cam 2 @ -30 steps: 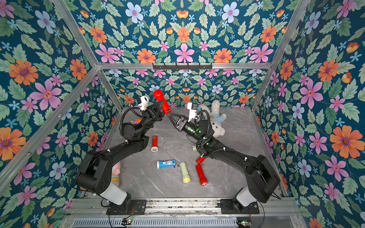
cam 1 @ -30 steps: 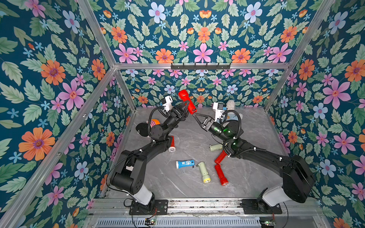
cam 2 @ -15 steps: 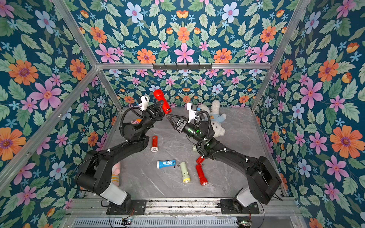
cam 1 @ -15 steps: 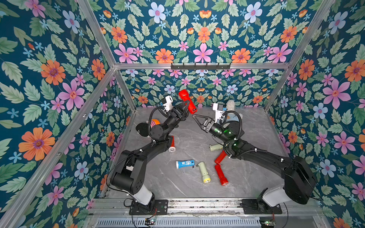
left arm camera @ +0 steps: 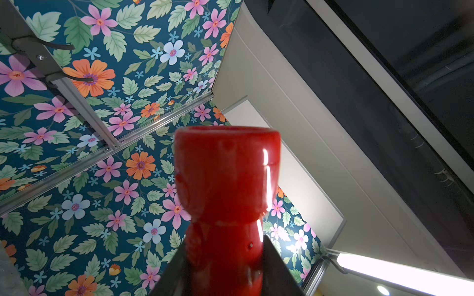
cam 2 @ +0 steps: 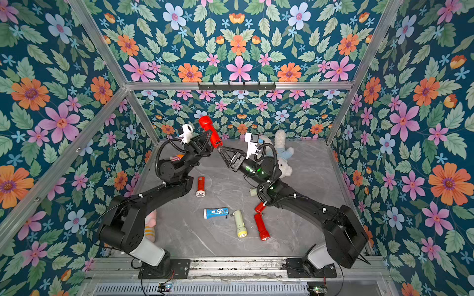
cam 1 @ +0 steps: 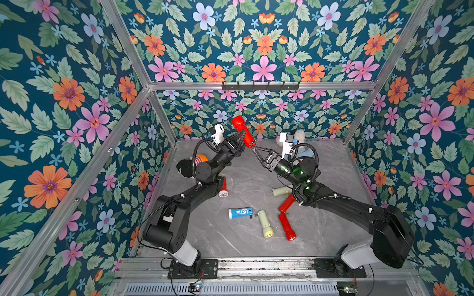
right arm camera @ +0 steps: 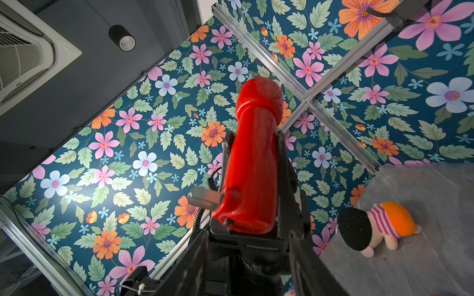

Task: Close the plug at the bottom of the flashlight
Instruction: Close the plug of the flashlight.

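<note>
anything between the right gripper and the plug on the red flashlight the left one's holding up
Nothing visible. The right gripper, fingers open, sits just off the bottom end of the red flashlight clamped in the left gripper. The plug sticks out sideways there, uncovered in the right wrist view.

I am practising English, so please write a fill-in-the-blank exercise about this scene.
The left hand holds a ___ flashlight in the air.
The right hand, near its lower end, is ___.
The metal plug sticks ___ from the flashlight.
Only one flashlight on the table is ___.
Missing words: red; open; out; blue.
</note>
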Available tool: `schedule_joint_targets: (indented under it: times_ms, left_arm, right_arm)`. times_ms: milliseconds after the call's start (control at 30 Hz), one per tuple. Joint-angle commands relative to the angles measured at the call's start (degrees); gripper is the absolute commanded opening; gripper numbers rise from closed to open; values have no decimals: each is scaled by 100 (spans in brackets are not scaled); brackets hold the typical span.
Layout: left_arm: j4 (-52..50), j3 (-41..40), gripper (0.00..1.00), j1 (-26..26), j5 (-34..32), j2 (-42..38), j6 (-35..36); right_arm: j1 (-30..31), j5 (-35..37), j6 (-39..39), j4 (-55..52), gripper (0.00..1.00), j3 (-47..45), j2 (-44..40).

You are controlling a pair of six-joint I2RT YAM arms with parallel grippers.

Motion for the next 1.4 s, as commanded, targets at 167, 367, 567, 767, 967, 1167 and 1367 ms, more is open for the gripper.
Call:
schedule_joint_targets:
  times_ms: [167,367,567,767,967,1167,1367]
  left_arm:
    - [811,-6,32,2,49,-106,-54]
    - [811,17,32,-5,54,-136,-77]
    - [811,21,32,-5,43,-188,-109]
    - [811,65,32,-5,37,-248,-117]
    - [811,65,32,-24,33,-253,-151]
    - [811,3,32,-23,28,-274,-138]
    - [746,-121,32,77,115,-289,-102]
  right_arm:
    - [-90,-108,244,457,49,234,269]
    - [-144,-201,356,516,40,331,390]
    - [-166,-310,401,516,28,478,520]
    - [-170,-390,476,666,20,586,662]
    - [-188,-510,519,631,7,714,769]
    - [-197,-542,625,649,0,747,884]
    - [-236,-603,424,-3,1,549,769]
